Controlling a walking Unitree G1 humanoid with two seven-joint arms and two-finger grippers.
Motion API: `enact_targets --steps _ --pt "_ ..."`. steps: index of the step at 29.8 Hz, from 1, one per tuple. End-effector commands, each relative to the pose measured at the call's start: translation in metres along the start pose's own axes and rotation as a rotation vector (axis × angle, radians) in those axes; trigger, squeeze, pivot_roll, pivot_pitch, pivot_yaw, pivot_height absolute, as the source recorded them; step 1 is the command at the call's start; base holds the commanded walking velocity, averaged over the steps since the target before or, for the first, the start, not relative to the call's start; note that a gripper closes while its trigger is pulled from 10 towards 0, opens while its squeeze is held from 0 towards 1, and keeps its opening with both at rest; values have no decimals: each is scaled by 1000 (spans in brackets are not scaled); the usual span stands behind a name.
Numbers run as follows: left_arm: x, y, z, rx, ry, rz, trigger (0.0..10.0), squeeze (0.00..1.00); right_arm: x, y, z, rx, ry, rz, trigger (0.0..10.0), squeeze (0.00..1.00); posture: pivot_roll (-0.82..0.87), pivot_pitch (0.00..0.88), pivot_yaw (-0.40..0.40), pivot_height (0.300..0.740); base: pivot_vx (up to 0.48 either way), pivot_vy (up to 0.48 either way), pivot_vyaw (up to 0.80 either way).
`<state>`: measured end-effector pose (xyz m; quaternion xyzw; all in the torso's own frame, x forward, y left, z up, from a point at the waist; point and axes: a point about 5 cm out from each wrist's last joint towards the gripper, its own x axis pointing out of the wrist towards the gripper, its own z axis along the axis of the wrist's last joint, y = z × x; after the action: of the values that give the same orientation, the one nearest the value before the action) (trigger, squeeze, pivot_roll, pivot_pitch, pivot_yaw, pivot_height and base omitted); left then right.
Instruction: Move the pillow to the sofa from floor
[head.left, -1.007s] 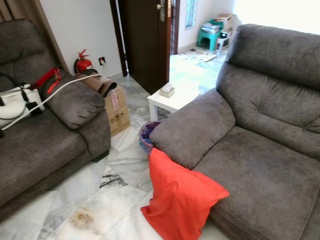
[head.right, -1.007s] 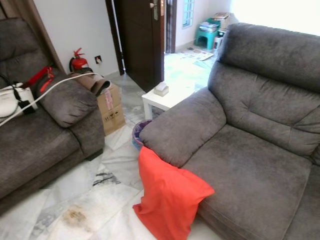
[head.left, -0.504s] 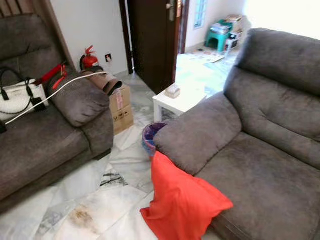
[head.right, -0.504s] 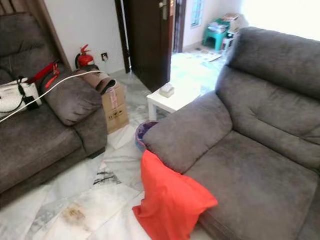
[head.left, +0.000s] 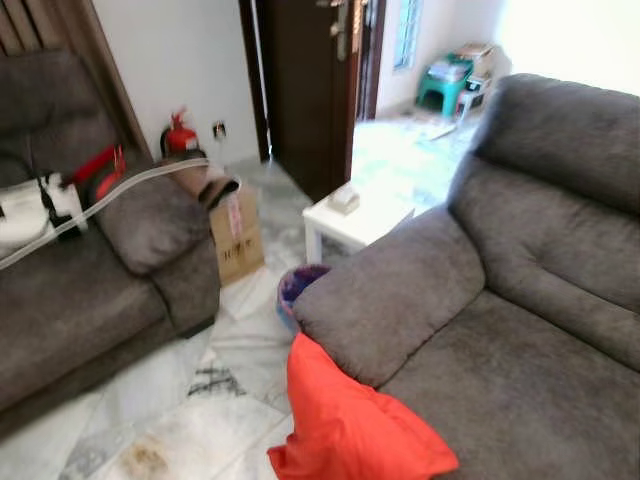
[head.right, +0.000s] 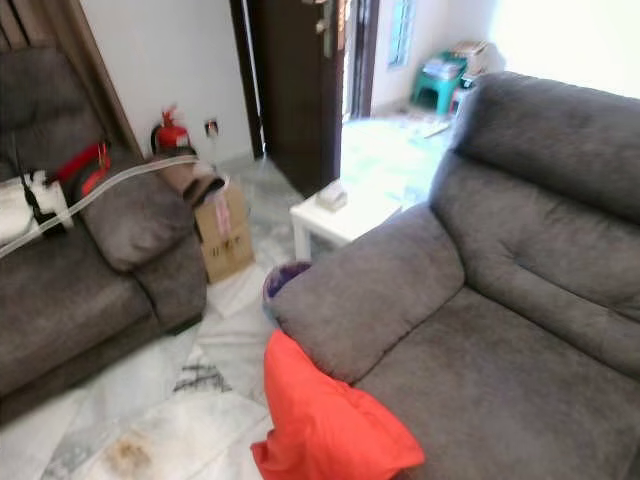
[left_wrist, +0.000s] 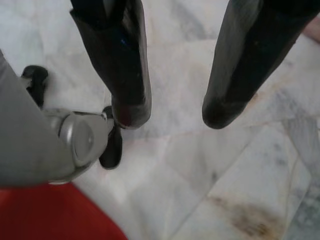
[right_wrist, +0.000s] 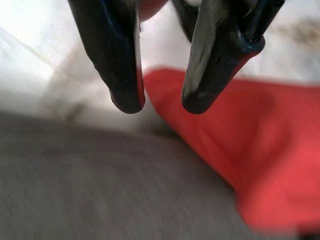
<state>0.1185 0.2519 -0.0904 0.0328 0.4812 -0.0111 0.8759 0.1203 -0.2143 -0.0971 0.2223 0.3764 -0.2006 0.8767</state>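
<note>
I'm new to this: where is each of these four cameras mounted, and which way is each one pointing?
Left eye view: on the head, looking forward and down at the red pillow leaning on the grey sofa; nothing of the robot's body.
Right eye view: the head's other eye, the same scene slightly shifted.
Left wrist view: on the left arm, looking down past the open left gripper at marble floor.
Right wrist view: on the right arm, looking past the open right gripper.
Both wrist views share the pillow with the eyes.
</note>
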Motion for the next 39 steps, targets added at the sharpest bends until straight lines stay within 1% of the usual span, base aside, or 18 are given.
enact_targets --steps 1,4,7,8,10,15,19,26,27,29,30,32,33,35,36,37,38,39 --pt "4 -9 5 12 -10 -10 10000 0 -6 -15 -5 -6 20 -43 10000 0 168 64 36 740 0 0 0" --pt "7 -19 8 11 -22 -20 10000 0 -4 -12 -2 -27 4 -25 10000 0 167 66 34 740 0 0 0" --pt "8 -22 10 10 -25 -23 10000 0 -3 -11 0 -33 -2 -19 10000 0 169 65 34 740 0 0 404" --pt "10 -26 12 11 -31 -27 10000 0 -2 -9 1 -50 -4 -10 10000 0 169 64 35 740 0 0 800" --pt "10 -27 13 12 -32 -27 10000 0 -2 -8 1 -47 -6 -4 10000 0 169 64 35 740 0 0 800" --pt "11 -27 18 14 -37 -23 10000 0 -1 -5 2 -39 -9 9 10000 0 171 65 34 740 0 0 800" --pt "12 -26 19 14 -36 -20 10000 0 -1 -6 2 -15 -6 -6 10000 0 171 65 35 740 0 0 0" --pt "9 -19 15 13 -42 -11 10000 0 -1 -7 4 -29 -13 0 10000 0 169 62 34 740 0 0 0" --pt "9 -15 19 11 -67 -3 10000 0 0 -7 7 -27 -27 2 10000 0 170 63 34 740 0 0 0" --pt "9 -1 47 25 -171 23 10000 0 3 -1 17 -27 -75 34 10000 0 173 67 33 740 0 0 0" --pt "9 -1 47 25 -171 23 10000 0 3 -1 17 -27 -75 34 10000 0 173 67 33 740 0 0 0" --pt "8 8 75 35 -286 55 10000 0 5 6 28 -38 -145 69 10000 0 174 66 33 740 0 0 0" --pt "7 10 91 34 -361 55 10000 0 6 8 38 -23 -209 86 10000 0 177 67 37 740 0 0 0" --pt "7 10 91 34 -361 55 10000 0 6 8 38 -23 -209 86 10000 0 177 67 37 740 0 0 0" --pt "6 10 105 41 -433 47 10000 0 6 10 48 -8 -268 95 10000 0 178 67 38 740 0 0 0" --pt "6 10 105 41 -433 47 10000 0 6 10 48 -8 -268 95 10000 0 178 67 38 740 0 0 0" --pt "0 4 132 79 -581 4 10000 0 8 12 68 -31 -357 120 10000 0 178 75 43 740 0 0 0" --pt "-2 2 138 92 -614 -7 10000 0 8 13 73 -46 -375 125 10000 0 178 75 43 740 0 0 0"
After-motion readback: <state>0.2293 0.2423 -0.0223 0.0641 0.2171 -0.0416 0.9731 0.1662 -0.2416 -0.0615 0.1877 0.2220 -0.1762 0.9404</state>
